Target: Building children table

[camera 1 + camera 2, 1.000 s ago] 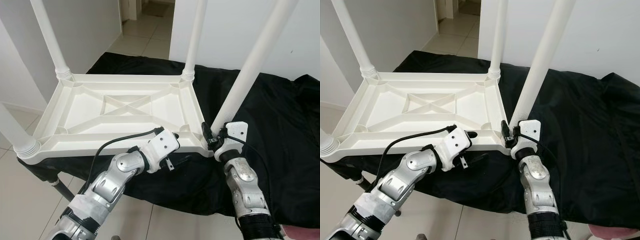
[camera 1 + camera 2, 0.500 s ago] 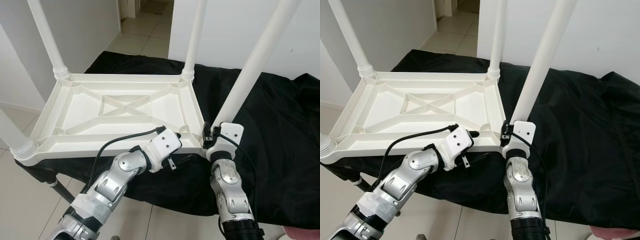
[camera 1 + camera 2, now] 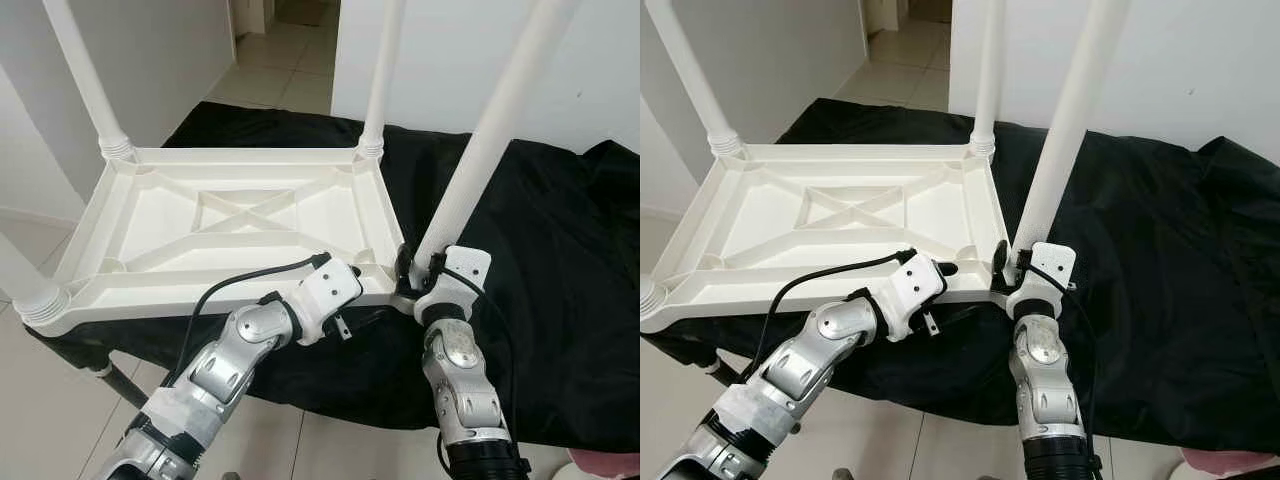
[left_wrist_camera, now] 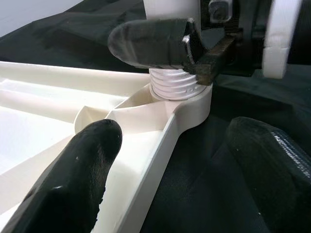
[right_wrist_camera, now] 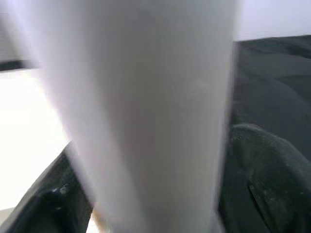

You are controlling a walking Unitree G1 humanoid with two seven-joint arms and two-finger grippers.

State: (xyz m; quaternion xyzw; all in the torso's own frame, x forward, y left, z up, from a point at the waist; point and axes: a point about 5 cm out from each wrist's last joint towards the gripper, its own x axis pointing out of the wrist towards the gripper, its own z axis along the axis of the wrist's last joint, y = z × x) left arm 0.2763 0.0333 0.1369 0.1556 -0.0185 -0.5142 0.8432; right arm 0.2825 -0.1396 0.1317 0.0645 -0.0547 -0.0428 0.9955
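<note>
White children table (image 3: 230, 215) upside down on black cloth (image 3: 560, 260), legs pointing up. Right tool (image 3: 420, 272) reaches up from near side, fingers closed around near-right leg (image 3: 480, 150) just above threaded socket. Left tool (image 4: 167, 170), forearm angled right, fingers spread, straddles near rim beside same corner, holding nothing.

Open passage: ribbed underside of the tabletop (image 3: 230, 215), between four upright legs. Obstructions: near-right leg (image 3: 490, 130), apparently clasped by right gripper (image 3: 418, 272); left gripper (image 4: 165, 179) straddling the near rim.
</note>
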